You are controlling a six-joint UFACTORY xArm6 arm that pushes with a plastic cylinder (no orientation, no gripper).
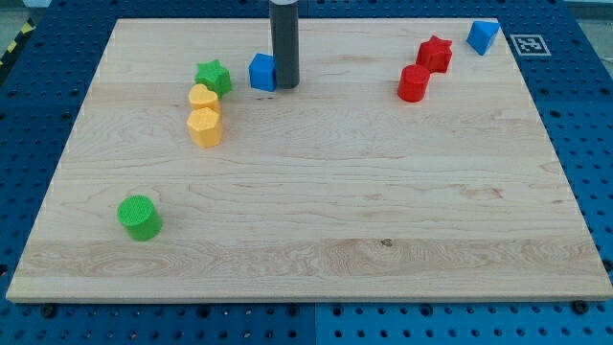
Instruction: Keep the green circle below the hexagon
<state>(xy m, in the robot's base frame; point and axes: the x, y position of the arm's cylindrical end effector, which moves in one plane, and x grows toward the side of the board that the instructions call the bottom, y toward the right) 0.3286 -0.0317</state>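
Observation:
The green circle (140,217) lies near the board's lower left. The yellow hexagon (204,126) sits above and to the right of it, with a second yellow block (203,98) touching its top. A green star (214,77) sits just above those. My tip (285,84) rests at the view's top centre, touching the right side of a blue cube (262,72). The tip is far from the green circle and well right of the hexagon.
A red star (435,53) and a red cylinder-like block (414,83) sit at the upper right. A blue block (483,36) lies at the top right corner. The wooden board (335,211) rests on a blue pegboard.

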